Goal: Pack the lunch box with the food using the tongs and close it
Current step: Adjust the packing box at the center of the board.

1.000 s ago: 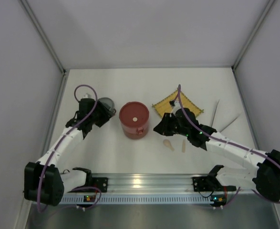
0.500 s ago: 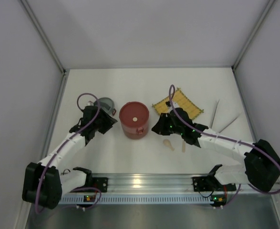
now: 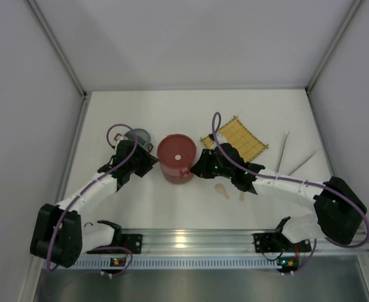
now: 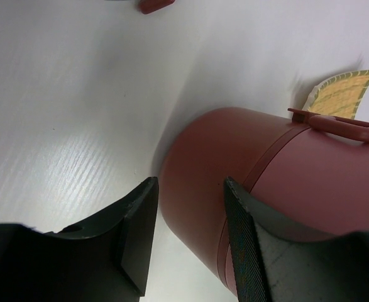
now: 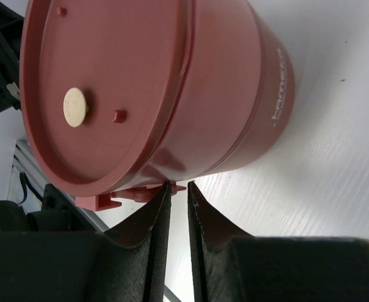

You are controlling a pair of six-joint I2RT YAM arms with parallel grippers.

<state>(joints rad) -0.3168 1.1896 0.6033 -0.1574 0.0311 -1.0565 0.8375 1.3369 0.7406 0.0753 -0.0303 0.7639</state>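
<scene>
The lunch box (image 3: 176,157) is seen lidded at mid-bench, between the two arms. The left tool (image 4: 190,187) is held released, its fingers apart just beside the box wall, with nothing grasped. The right tool (image 5: 176,187) is nearly clenched at a small tab by the lid rim; whether the tab is pinched cannot be told. The tongs (image 3: 283,150) are seen lying well apart on the right, ungripped. A second bowl (image 3: 137,136) is set apart behind the left arm. No food is seen, so packing cannot be judged; fastening the lid seems left.
</scene>
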